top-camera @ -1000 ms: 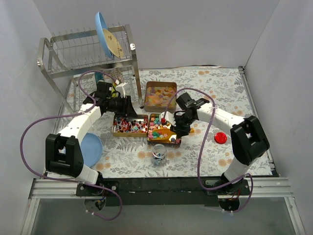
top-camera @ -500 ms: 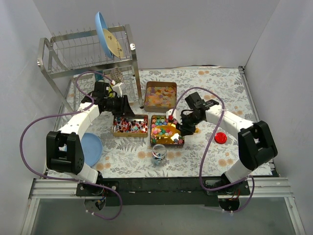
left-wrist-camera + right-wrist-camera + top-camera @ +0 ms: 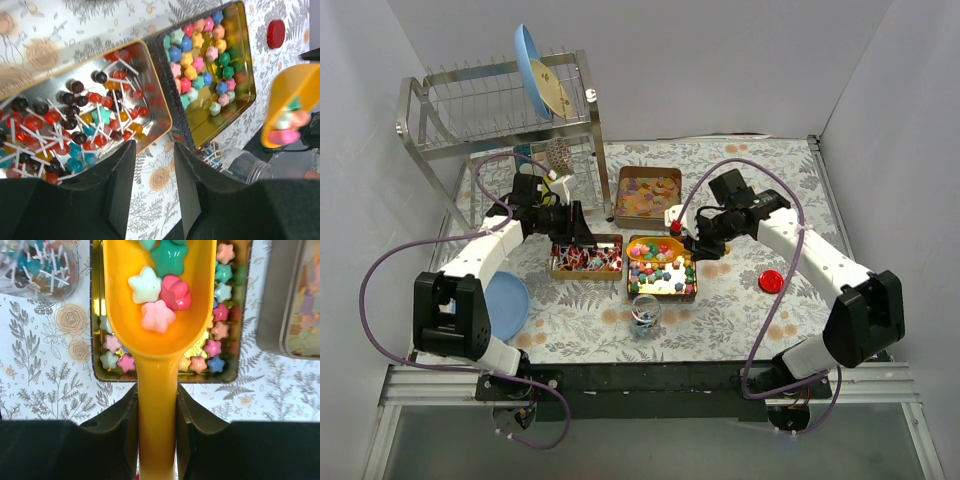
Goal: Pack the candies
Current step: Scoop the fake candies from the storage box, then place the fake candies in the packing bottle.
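My right gripper (image 3: 693,243) is shut on the handle of the orange scoop (image 3: 156,335). The scoop holds several star candies (image 3: 159,295) above the gold tin (image 3: 165,379) of multicoloured stars (image 3: 660,270). My left gripper (image 3: 152,190) is open and empty. It hangs over the near edge of the silver tin (image 3: 142,60), which holds red and blue candies on white sticks (image 3: 585,257). A third tin (image 3: 648,192) of pale orange-yellow pieces stands behind both tins. A clear jar (image 3: 644,315) with a few stick candies stands in front of them.
A round red lid (image 3: 771,281) lies on the flowered cloth to the right. A blue plate (image 3: 502,305) lies at the front left. A metal dish rack (image 3: 500,110) with a plate in it stands at the back left, close behind my left arm.
My right gripper has lifted the scoop out of the gold tin with star candies in it. The gold tin has shifted slightly. My left gripper barely moved.
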{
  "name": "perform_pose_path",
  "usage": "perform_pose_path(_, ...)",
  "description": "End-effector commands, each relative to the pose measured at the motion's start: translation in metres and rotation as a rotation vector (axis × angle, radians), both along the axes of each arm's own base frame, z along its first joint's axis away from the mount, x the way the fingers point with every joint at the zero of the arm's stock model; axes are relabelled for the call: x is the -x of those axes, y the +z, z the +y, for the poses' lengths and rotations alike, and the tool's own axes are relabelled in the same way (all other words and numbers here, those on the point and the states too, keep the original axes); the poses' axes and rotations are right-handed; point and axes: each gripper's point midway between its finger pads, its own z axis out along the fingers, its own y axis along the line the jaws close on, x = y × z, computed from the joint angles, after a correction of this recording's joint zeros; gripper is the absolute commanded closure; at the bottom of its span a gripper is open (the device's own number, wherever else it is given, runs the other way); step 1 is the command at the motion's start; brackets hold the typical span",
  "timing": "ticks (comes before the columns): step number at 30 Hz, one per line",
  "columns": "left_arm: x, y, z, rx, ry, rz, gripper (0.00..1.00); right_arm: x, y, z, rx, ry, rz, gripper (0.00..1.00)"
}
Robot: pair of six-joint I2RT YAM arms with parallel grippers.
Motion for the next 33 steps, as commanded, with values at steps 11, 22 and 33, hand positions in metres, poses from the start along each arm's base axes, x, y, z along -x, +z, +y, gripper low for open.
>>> perform_pose_path(11,0.014,0.0,0.001,0.039,0.004,-0.058,0.64,0.036,0.066,-0.028,0.081,0.107,-0.071,0.99)
perform_pose_path(22,0.015,-0.007,0.006,0.045,0.042,-0.077,0.63,0.053,0.064,-0.035,0.263,0.196,-0.129,0.99)
perform_pose_path(33,0.017,-0.011,0.009,0.066,0.061,-0.067,0.62,0.054,0.059,-0.027,0.319,0.245,-0.182,0.99)
